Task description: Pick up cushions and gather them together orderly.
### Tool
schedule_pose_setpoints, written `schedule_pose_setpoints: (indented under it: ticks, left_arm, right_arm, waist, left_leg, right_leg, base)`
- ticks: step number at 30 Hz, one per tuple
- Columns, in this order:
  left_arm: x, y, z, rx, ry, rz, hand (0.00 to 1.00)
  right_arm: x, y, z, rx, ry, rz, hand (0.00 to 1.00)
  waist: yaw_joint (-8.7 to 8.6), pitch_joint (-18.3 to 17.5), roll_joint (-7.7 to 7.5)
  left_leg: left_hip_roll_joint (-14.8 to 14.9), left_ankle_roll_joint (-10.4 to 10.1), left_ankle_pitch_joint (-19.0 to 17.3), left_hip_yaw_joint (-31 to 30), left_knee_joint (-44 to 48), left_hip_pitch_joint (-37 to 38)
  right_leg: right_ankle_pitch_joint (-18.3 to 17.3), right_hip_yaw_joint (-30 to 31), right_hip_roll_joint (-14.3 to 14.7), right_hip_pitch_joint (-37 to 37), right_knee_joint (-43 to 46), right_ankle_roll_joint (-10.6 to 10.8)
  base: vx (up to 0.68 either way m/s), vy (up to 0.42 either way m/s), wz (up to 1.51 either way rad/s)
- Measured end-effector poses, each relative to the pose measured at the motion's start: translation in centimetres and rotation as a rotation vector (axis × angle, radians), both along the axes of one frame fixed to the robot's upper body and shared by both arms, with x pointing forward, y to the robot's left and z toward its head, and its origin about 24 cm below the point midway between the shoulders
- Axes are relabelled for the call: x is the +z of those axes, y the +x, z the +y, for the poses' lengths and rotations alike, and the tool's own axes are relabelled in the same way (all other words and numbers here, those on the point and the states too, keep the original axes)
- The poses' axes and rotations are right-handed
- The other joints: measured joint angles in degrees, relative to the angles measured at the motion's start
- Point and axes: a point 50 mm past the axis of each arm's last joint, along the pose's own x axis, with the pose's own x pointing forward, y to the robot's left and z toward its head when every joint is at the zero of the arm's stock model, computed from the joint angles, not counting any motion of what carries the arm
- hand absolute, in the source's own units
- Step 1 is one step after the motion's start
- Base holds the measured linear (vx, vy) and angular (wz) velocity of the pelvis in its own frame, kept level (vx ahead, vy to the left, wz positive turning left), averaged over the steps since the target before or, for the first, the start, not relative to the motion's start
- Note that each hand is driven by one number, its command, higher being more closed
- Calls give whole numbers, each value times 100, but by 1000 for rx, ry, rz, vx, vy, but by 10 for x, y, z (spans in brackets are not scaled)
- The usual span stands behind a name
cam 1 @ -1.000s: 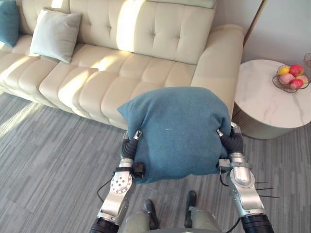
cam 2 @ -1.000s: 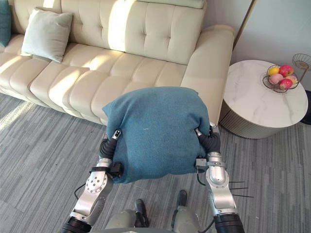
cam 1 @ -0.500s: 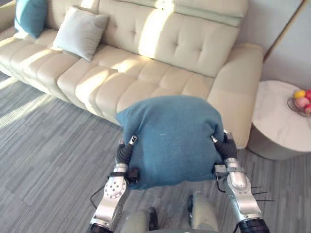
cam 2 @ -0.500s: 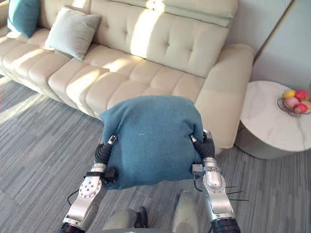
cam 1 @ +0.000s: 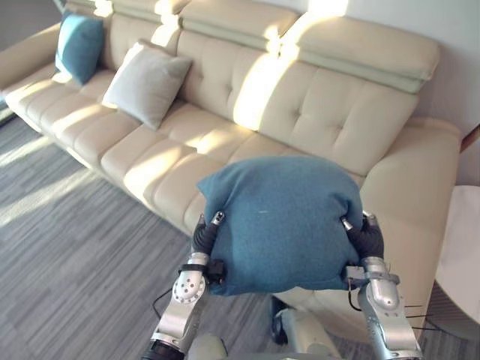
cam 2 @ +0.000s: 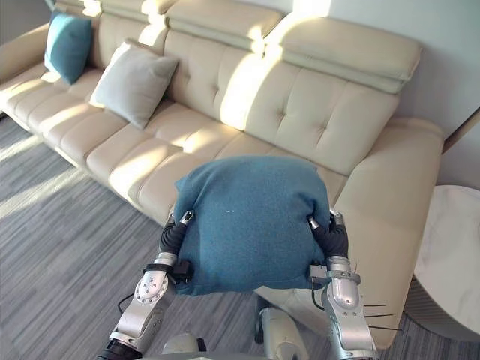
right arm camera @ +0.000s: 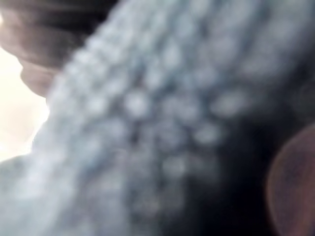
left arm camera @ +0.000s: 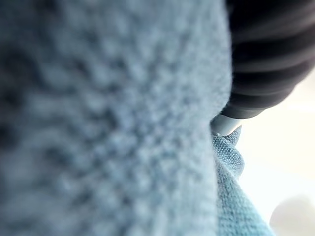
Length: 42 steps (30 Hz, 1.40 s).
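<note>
Sofa [cam 1: 247, 135]: cream, across the background, grey floor in front.
Small teal cushion [cam 1: 79, 45]: far left seat, leaning on the backrest.
Grey cushion [cam 1: 146, 82]: beside it, also leaning.
Left hand [cam 1: 204, 234]: against the held cushion [cam 1: 281, 221], left edge; grip cannot be told.
Right hand [cam 1: 366, 238]: against its right edge; grip hidden too.

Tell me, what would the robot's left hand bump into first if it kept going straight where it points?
Probably the seat of the cream sofa. The left hand, pressed against the side of the blue cushion, points forward toward it. Depth is hard to judge.
</note>
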Motion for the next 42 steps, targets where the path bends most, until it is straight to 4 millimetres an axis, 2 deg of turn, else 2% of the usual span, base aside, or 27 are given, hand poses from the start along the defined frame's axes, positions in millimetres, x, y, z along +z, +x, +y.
schedule_pose_setpoints:
  ticks: [1, 2, 4, 5, 6, 7, 8, 9, 10, 11, 12, 13, 15, 16, 17, 18, 20, 23, 26, 30, 33, 36, 38, 40, 42]
  left_arm:
    - [4, 1, -2, -3, -9, -17, 100]
    - [9, 1, -5, -3, -28, -34, 100]
    - [9, 0, -6, 0, -40, -34, 100]
    - [8, -1, -6, 1, -39, -31, 100]
    - [8, -1, -6, 3, -39, -30, 100]
    - [7, -1, -5, 7, -38, -28, 100]
    - [5, -3, -4, 11, -37, -20, 100]
    - [4, -5, -3, 14, -36, -13, 100]
    - [0, -8, 0, 22, -29, 3, 100]
    - [-3, -10, 2, 25, -21, 14, 100]
    - [-6, -13, 5, 27, -7, 27, 100]
    - [-8, -13, 8, 27, 5, 35, 100]
    - [-9, -13, 11, 34, 15, 39, 100]
    - [-9, -13, 13, 40, 19, 37, 100]
    - [-8, -12, 17, 53, 34, 33, 100]
    - [-9, -11, 23, 68, 51, 33, 100]
    - [-14, -10, 25, 76, 60, 56, 100]
    - [-19, -10, 24, 69, 84, 74, 100]
    - [-22, -10, 22, 59, 101, 85, 100]
    - [-21, -4, 23, 64, 114, 75, 100]
    - [-13, 4, 24, 74, 121, 44, 100]
    - [-5, 14, 28, 95, 147, 11, 100]
    - [2, 21, 31, 114, 159, -18, 100]
    - [25, 40, 33, 133, 183, -107, 100]
    - [49, 61, 32, 163, 197, -192, 100]
  right_arm:
    - [7, -1, -1, -11, 4, -34, 100]
    - [11, -1, -2, -21, 6, -55, 100]
    - [11, -1, -2, -23, 8, -57, 100]
    - [11, -1, -2, -23, 10, -57, 100]
    - [11, 0, -2, -23, 10, -57, 100]
    - [9, 1, -1, -22, 8, -51, 100]
    - [6, 3, -1, -23, 7, -38, 100]
    - [4, 4, -1, -22, 7, -32, 100]
    - [-1, 7, 2, -15, 20, -13, 100]
    - [-5, 6, 4, -15, 30, 4, 100]
    - [-10, 5, 8, -16, 47, 24, 100]
    - [-11, 5, 9, -14, 40, 26, 100]
    - [-12, 6, 11, 5, 26, 34, 100]
    - [-14, 7, 12, 11, 25, 39, 100]
    - [-17, 11, 16, 30, 26, 51, 100]
    - [-21, 17, 21, 51, 28, 68, 100]
    - [-27, 20, 23, 63, 26, 95, 100]
    - [-39, 18, 21, 64, 16, 150, 100]
    - [-41, 17, 20, 62, 11, 163, 100]
    - [-35, 23, 21, 80, -15, 141, 100]
    - [-28, 32, 23, 73, -30, 108, 100]
    - [-19, 48, 31, 84, -82, 78, 100]
    - [-11, 57, 36, 85, -108, 47, 100]
    - [9, 76, 42, 68, -137, -25, 100]
    - [30, 95, 46, 39, -151, -92, 100]
  waist:
    - [19, 4, -6]
    - [109, 6, -16]
    - [179, 28, -54]
    - [229, 43, -79]
    - [298, 40, -74]
    - [338, 35, -65]
    - [358, -21, 25]
    - [355, -37, 76]
    - [376, -38, 19]
    - [373, -77, -56]
    - [305, -161, -205]
    - [146, -206, -314]
    - [127, -242, -390]
    - [126, -243, -386]
    - [133, -242, -386]
    - [153, -243, -389]
    - [95, -250, -337]
    - [109, -249, -324]
    - [107, -245, -315]
    - [140, -228, -268]
    - [223, -219, -277]
    - [295, -53, -276]
    - [302, 14, -270]
    - [387, 388, -306]
    - [466, 592, -338]
  left_leg:
    - [48, 130, -80, 127, -286, -149]
    - [28, 171, -106, 135, -806, -287]
    - [-140, 139, -90, -154, -1581, -438]
    - [-320, 59, -44, -501, -2102, -499]
    - [-512, -112, 60, -981, -2710, -510]
    - [-585, -216, 126, -1225, -3034, -510]
    - [-639, -377, 265, -1570, -3624, -439]
    - [-629, -571, 443, -1636, -3687, -386]
    - [-642, -623, 711, -1565, -3644, -250]
    - [-695, -558, 733, -1434, -3602, -193]
    - [-731, -483, 693, -1117, -3648, -143]
    - [-786, -340, 725, -793, -3671, -106]
    - [-865, -271, 693, -256, -3665, 73]
    - [-859, -270, 693, -125, -3696, 133]
    - [-845, -245, 691, 124, -3814, 263]
    - [-860, -176, 663, 439, -4002, 462]
    - [-869, -141, 683, 556, -4171, 586]
    - [-780, -146, 680, 442, -4157, 623]
    - [-705, -146, 680, 231, -3893, 539]
    - [-738, -174, 702, -333, -3711, 297]
    - [-852, -215, 719, -377, -4234, 254]
    - [-950, -254, 757, -329, -4155, -19]
    - [-973, -239, 747, -311, -4025, -356]
    - [-983, -234, 746, -277, -3753, -816]
    - [-983, -222, 753, -220, -3516, -1292]
  right_leg:
    - [-34, 126, 1, 164, -116, 14]
    - [-100, 334, 3, 324, -161, 48]
    - [-227, 609, 7, 483, -147, 86]
    - [-322, 802, 9, 533, -131, 112]
    - [-385, 1091, 52, 543, -88, 203]
    - [-411, 1267, 88, 533, -57, 253]
    - [-429, 1666, 225, 503, -18, 447]
    - [-449, 1829, 303, 473, -28, 482]
    - [-483, 2175, 372, 500, -81, 569]
    - [-448, 2395, 355, 524, -172, 647]
    - [-369, 2646, 245, 530, -293, 818]
    - [-285, 2811, 143, 495, -408, 949]
    - [-43, 2975, -36, 458, -694, 1105]
    - [33, 2860, -79, 408, -751, 1081]
    - [115, 2302, -200, 319, -758, 982]
    - [118, 1247, -365, 218, -701, 805]
    - [184, 480, -530, 218, -700, 689]
    - [272, 528, -386, 307, -871, 613]
    - [307, 528, -297, 441, -1003, 562]
    - [666, 487, -272, 669, -1662, 565]
    - [1024, 495, -318, 610, -2172, 552]
    - [1216, 553, -430, 365, -2254, 589]
    - [1292, 579, -456, 68, -2207, 602]
    - [1433, 619, -495, -351, -2113, 605]
    - [1594, 705, -500, -806, -2026, 667]
  base:
    - [314, 21, -57]
    - [362, 43, -63]
    - [220, 106, -73]
    - [188, 203, -109]
    - [173, 229, -116]
    - [173, 353, -161]
    - [131, 333, -140]
    - [135, 448, -181]
    - [112, 422, -149]
    - [118, 412, -164]
    - [148, 356, -125]
    - [120, 240, -111]
    - [125, 296, -128]
    - [88, 247, -142]
    - [50, 111, -130]
    - [53, 86, -122]
    - [46, 7, -56]
    - [51, -73, -24]
    - [16, -71, -1]
    - [-38, -6, 8]
    - [-79, 42, 2]
    - [-150, 46, -12]
    - [-111, 25, -6]
    - [-201, 29, -10]
    - [-197, 8, -14]
